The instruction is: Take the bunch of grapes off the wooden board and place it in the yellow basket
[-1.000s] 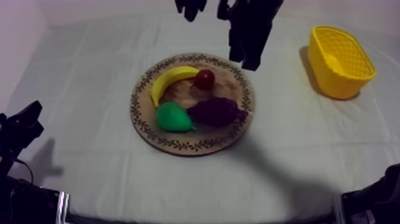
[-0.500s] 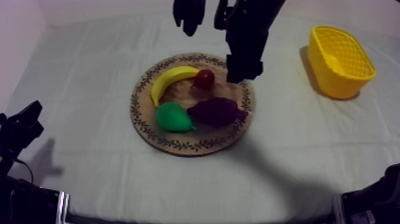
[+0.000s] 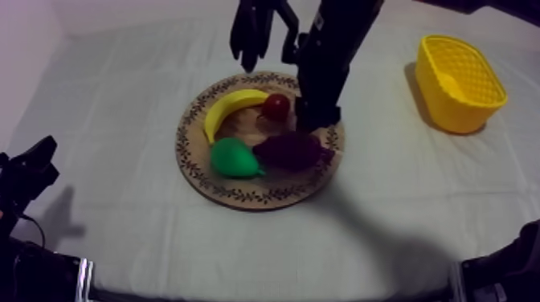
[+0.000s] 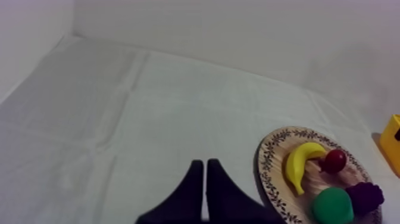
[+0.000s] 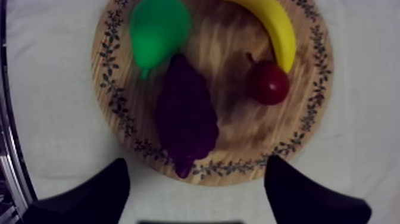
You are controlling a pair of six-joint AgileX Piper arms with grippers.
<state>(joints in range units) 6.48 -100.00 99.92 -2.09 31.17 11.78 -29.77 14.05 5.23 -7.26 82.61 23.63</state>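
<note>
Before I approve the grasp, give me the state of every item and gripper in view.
bunch of grapes: lying on the wooden board, ungripped
banana: lying on the board
pear: on the board beside the grapes
small red fruit: on the board
yellow basket: upright, nothing seen inside
left gripper: shut on nothing
right gripper: open, above the grapes

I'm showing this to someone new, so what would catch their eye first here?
The round wooden board near the table's middle draws the eye, holding a banana, a green pear, a small red fruit and a dark bunch of grapes. My right gripper hangs open above the grapes. The yellow basket stands at the table's right.
</note>
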